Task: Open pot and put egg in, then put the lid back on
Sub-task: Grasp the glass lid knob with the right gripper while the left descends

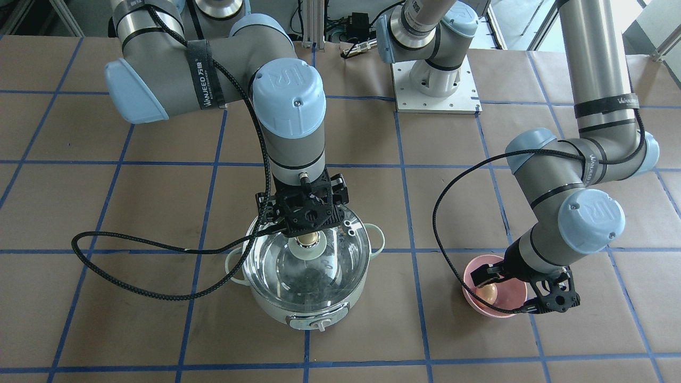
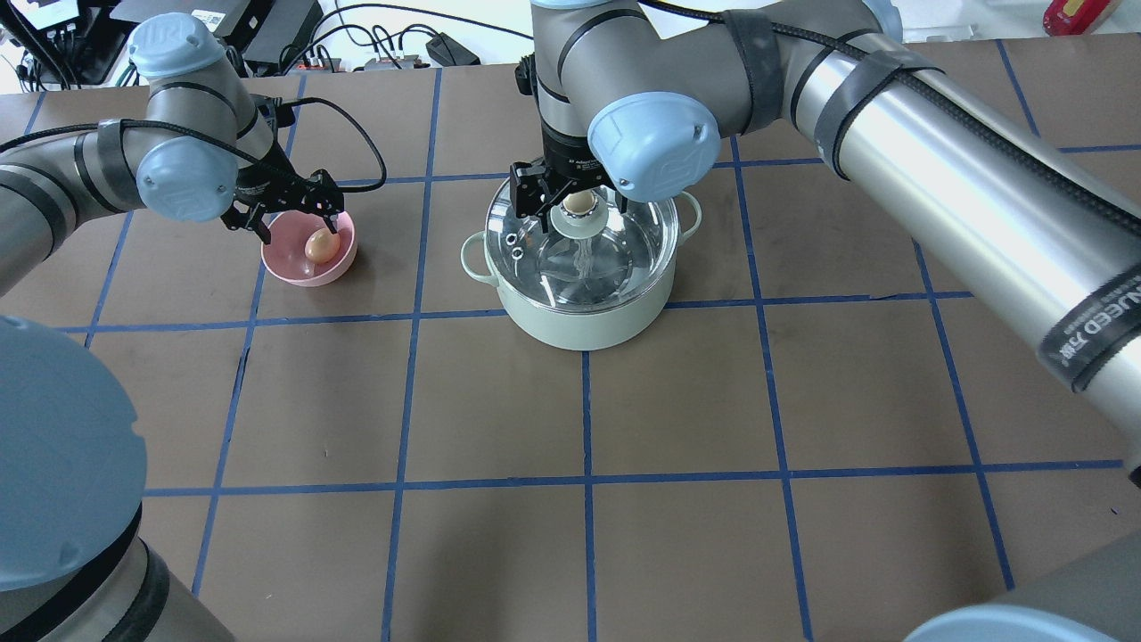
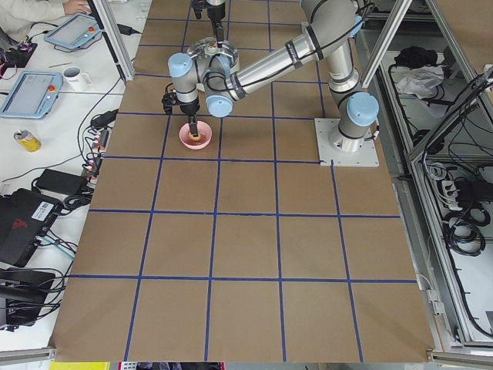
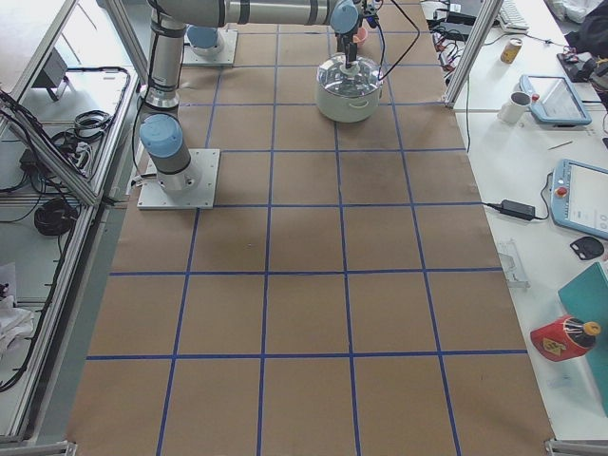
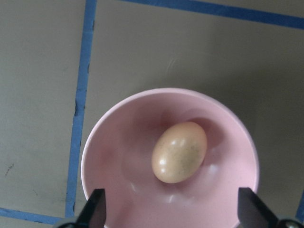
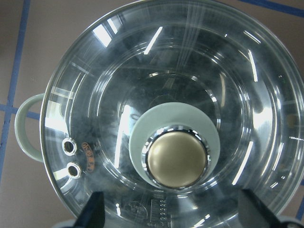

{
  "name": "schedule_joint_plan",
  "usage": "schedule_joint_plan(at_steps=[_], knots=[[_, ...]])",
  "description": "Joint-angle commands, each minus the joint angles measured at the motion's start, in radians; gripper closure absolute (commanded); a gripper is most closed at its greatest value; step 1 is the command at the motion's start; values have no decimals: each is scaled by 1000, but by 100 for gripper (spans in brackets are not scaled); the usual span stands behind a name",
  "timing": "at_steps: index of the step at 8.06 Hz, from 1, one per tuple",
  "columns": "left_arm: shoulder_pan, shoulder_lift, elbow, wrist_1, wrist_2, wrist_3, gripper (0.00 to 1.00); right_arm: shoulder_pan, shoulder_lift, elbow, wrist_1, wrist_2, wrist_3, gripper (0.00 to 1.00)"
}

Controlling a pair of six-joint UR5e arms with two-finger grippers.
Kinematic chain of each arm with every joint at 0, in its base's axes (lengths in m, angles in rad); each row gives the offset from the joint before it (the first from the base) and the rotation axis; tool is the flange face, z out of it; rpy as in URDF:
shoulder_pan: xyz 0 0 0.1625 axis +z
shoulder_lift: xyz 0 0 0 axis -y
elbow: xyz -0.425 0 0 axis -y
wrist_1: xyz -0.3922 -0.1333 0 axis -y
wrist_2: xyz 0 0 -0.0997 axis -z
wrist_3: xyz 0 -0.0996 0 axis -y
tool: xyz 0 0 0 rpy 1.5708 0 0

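The pale mint-green pot stands mid-table with the clear glass lid seated on it. My right gripper hangs just above the lid's beige knob. It is open, with its fingertips wide apart on either side and not touching the knob. The tan egg lies in a small pink bowl on the robot's left of the pot. My left gripper is open over the bowl, its fingertips at the rim and clear of the egg. The pot, the lid and the egg also show in the front view.
The table is brown paper with a grid of blue tape lines. The right arm's black cable loops over the table beside the pot. The pot's loop handle juts out at its side. The robot's white base plate is behind.
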Motion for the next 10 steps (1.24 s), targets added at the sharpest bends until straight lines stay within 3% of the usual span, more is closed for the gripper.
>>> schedule_joint_plan(at_steps=[1,3,4,6,7,9,10], knots=[[0,-23,-10,-3,1,1,3,2,28,1,-18,6,1,0],[0,-30,-22,-3,4,10,3,1,43,-4,-52,2,-13,1],[0,-31,-26,-5,4,9,18,1,45,-4,-55,-4,-19,2],[2,-31,-26,-3,3,10,29,1,50,-9,-57,-6,-24,5],[0,-37,-25,-1,3,10,29,1,51,-9,-57,-6,-22,6],[2,-49,-23,0,1,12,22,1,44,-7,-55,-4,-21,21],[2,-51,-22,0,1,12,21,1,44,-7,-55,-4,-19,42]])
